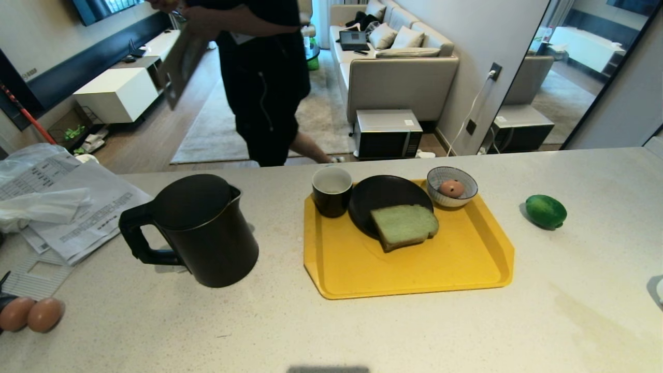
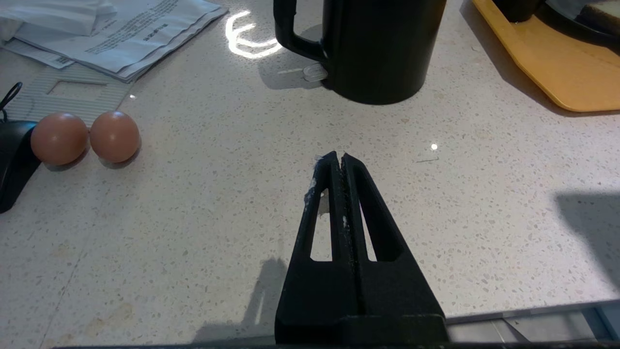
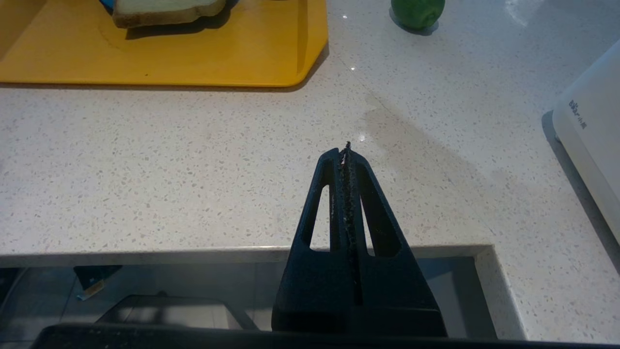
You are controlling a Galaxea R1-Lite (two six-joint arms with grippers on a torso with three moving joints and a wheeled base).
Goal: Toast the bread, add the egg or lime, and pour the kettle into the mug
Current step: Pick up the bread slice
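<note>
Evidently nothing is in hand yet: the left gripper [image 2: 337, 156] and right gripper [image 3: 345, 150] both hang pinched tight and empty over the near counter edge. The bread [image 1: 404, 226] lies half on the black plate [image 1: 378, 197] on the yellow tray [image 1: 414, 274], beside the mug [image 1: 332, 190]. It looks light, soft and crushable, so a gentle pinch across its overhanging crust edge seems safest. The kettle [image 1: 202, 228] stands left of the tray, likely heavy; its loop handle is the hold. The glossy lime [image 1: 546, 211] may roll.

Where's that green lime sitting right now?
In the head view the lime lies on the bare counter to the robot's right, apart from the yellow tray and nearest its striped bowl.
</note>
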